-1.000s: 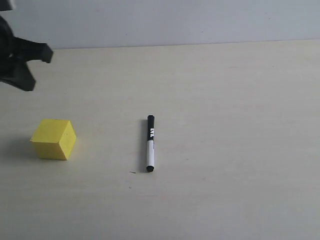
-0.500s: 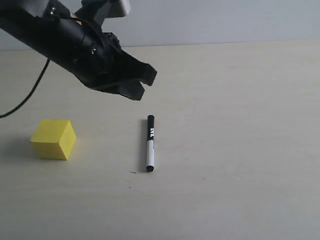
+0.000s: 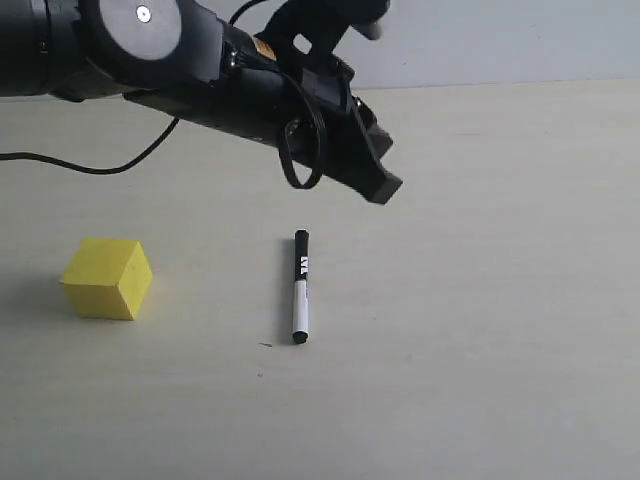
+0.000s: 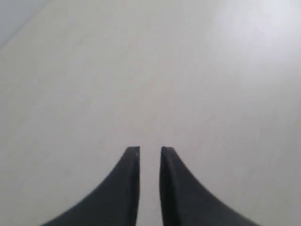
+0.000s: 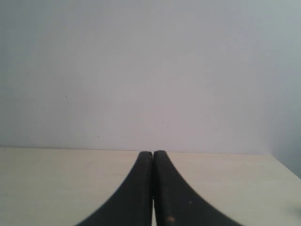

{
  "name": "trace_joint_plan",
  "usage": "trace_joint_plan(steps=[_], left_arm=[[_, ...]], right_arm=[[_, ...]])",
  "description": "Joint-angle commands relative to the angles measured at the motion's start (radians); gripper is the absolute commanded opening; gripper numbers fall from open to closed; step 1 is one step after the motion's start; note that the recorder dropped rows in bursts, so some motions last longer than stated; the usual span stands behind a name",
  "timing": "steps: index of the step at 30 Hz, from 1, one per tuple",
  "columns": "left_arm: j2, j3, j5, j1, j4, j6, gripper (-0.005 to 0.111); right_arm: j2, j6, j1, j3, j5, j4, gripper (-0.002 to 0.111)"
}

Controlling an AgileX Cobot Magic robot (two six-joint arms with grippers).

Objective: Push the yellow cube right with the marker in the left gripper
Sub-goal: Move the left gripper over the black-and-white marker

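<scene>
The yellow cube (image 3: 107,278) rests on the table at the left. The marker (image 3: 300,290) lies flat near the middle, black half away from the camera, white half with its black tip toward the front. My left gripper (image 3: 384,186) hangs in the air beyond and to the right of the marker's black end, touching nothing. In the left wrist view the left gripper (image 4: 150,149) shows a narrow gap between its jaws, with only bare table beyond. My right gripper (image 5: 153,153) has its jaws pressed together, empty, and it does not appear in the exterior view.
The pale tabletop (image 3: 480,300) ends at a light wall (image 3: 500,40) at the back. A black cable (image 3: 90,165) trails from the left arm over the table's left side. A small dark speck (image 3: 265,346) lies near the marker's tip.
The left arm has swung in from the far left edge and across to the right, passing above the cube and past the marker. Its jaws have parted a little. Cube and marker have not moved.
</scene>
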Motion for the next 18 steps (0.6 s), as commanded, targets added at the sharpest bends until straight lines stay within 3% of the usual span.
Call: trace_joint_plan(steps=[1, 4, 8, 10, 15, 18], left_arm=[[-0.009, -0.012, -0.125, -0.002, -0.029, -0.072, 0.0], [-0.009, -0.019, -0.13, 0.015, -0.066, -0.222, 0.0], [-0.004, -0.078, 0.037, 0.075, -0.029, -0.41, 0.001], [0.005, -0.119, 0.163, 0.095, 0.07, -0.523, 0.006], [0.054, -0.215, 0.432, 0.102, 0.498, -0.932, 0.017], [0.086, -0.243, 0.564, 0.091, 0.681, -1.055, 0.018]], right_arm=[[-0.006, -0.001, -0.007, 0.004, -0.006, 0.0, 0.0], [-0.006, -0.001, -0.007, 0.004, -0.006, 0.0, 0.0], [-0.006, -0.001, -0.007, 0.004, -0.006, 0.0, 0.0], [-0.006, -0.001, -0.007, 0.004, -0.006, 0.0, 0.0], [-0.006, -0.001, -0.007, 0.004, -0.006, 0.0, 0.0], [-0.006, -0.001, -0.007, 0.004, -0.006, 0.0, 0.0]])
